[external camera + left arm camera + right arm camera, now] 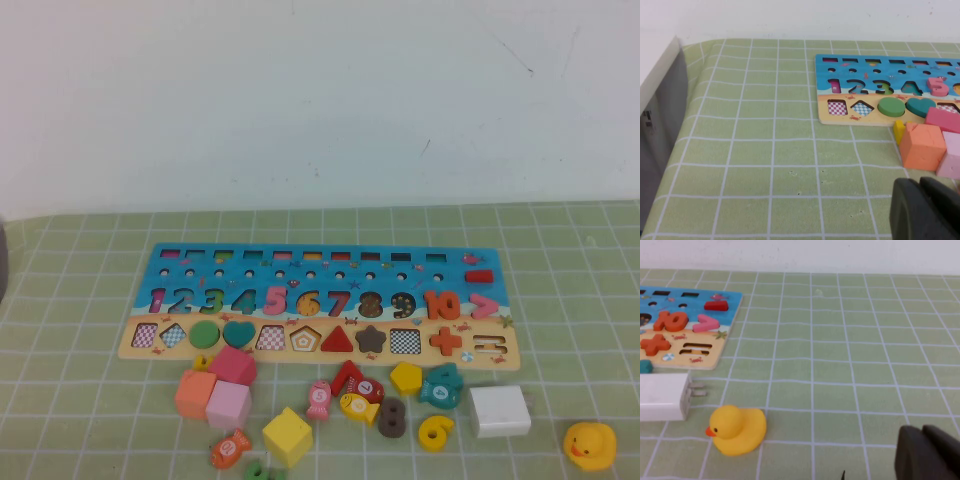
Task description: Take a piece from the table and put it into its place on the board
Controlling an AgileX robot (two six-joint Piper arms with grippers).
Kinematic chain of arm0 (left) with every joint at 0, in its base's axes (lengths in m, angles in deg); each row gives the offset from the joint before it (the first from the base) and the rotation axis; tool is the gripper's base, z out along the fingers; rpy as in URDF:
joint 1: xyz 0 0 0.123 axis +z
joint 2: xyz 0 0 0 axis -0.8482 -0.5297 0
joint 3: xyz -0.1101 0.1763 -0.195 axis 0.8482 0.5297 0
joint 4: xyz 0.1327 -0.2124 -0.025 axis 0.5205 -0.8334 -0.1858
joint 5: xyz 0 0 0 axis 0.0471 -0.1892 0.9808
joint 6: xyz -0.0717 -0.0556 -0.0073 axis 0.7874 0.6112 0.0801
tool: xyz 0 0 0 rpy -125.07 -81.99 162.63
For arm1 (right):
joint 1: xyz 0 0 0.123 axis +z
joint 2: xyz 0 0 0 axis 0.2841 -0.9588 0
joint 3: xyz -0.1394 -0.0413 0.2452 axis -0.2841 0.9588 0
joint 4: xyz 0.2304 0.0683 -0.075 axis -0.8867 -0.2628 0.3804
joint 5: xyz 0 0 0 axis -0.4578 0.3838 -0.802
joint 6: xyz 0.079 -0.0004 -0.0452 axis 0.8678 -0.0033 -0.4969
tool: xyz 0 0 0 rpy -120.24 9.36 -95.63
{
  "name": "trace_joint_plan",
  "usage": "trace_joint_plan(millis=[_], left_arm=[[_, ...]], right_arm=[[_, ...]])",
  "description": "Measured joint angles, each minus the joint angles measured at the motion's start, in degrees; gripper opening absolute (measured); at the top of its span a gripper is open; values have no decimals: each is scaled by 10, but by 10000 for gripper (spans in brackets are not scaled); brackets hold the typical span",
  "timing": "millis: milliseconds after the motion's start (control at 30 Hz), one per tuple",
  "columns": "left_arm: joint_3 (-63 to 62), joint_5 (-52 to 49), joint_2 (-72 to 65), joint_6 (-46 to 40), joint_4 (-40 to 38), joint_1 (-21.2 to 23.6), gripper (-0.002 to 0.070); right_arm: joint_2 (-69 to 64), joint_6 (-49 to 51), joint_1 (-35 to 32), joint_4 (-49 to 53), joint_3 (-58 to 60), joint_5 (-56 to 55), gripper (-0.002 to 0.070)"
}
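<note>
The piece, a small flat yellow "6" (435,432), lies on the green cloth in front of the board's right end, between a brown "8" (391,417) and a white block (499,411). The long board (150,270) lies across the middle of the table, with numerals along its blue top and shape cut-outs in its sandy strip. Neither gripper shows in the high view. My left gripper (919,183) hovers shut and empty over the cloth near the board's (840,119) left end. My right gripper (921,430) is shut and empty, to the right of the board's (715,347) right end.
Orange (195,393), pink (229,404), magenta (233,366) and yellow (287,437) cubes sit before the board. A yellow pentagon (405,377), fish pieces and loose digits lie among them. A yellow rubber duck (589,445) stands at the front right. A white wall runs behind the table.
</note>
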State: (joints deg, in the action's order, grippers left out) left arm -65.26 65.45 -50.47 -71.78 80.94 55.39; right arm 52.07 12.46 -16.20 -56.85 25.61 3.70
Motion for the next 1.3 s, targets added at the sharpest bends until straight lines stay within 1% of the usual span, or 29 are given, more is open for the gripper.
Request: trace_joint_plan(millis=[100,267,400,533,567,633,733,933,1100,1167,1300], left_arm=[[0,0,0,0,0,0,-1],[0,-1,0,0,0,0,-1],[0,-1,0,0,0,0,-1],[0,-1,0,0,0,0,-1],[0,-1,0,0,0,0,-1],[0,-1,0,0,0,0,-1],[0,-2,0,0,0,0,-1],[0,-2,0,0,0,0,-1],[0,-2,0,0,-1,0,-1],[0,-2,0,0,-1,0,-1],[0,-2,0,0,-1,0,-1]], right_arm=[[0,0,0,-14,0,0,-1],[0,0,0,-110,0,0,-1],[0,0,0,-252,0,5,-1],[0,0,0,-438,0,5,-1],[0,0,0,-473,0,5,-1],[0,0,0,-511,0,5,-1],[0,-8,0,-531,1,0,-1],[0,-28,0,-538,1,-32,-1],[0,-135,0,-538,1,-39,-1],[0,-175,0,-538,-6,-27,-1],[-9,-237,0,-506,-63,9,-1]])
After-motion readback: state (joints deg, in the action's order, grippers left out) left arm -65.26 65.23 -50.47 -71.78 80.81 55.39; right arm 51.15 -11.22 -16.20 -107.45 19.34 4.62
